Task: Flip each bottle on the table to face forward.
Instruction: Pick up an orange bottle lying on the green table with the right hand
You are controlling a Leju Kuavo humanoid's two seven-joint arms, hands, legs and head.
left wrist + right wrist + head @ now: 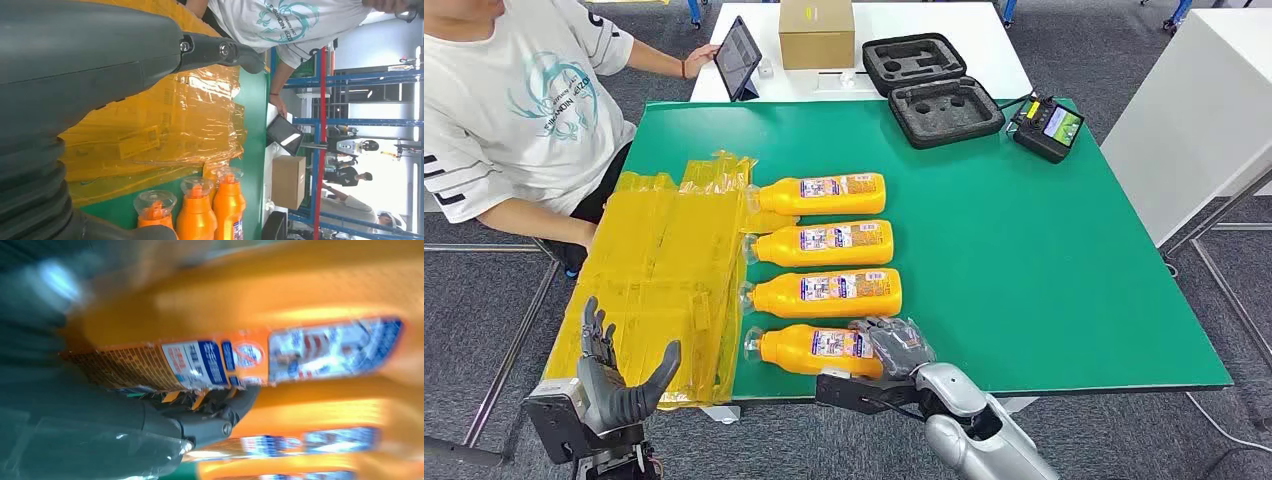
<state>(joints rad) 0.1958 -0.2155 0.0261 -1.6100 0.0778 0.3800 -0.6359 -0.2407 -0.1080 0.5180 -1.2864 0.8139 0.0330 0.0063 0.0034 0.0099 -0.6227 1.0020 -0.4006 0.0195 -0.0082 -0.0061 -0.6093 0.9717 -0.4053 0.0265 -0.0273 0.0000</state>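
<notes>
The right hand (894, 345) grips the base of the nearest bottle (814, 347) and should lift it off the table, while the left hand (614, 385) hangs spread.

Head view overlooks the table (1064, 250); both wrist views sit close.

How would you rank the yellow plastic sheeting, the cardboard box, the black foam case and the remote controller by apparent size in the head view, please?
1. yellow plastic sheeting
2. black foam case
3. cardboard box, cut off by the frame edge, so unsure against the case
4. remote controller
</notes>
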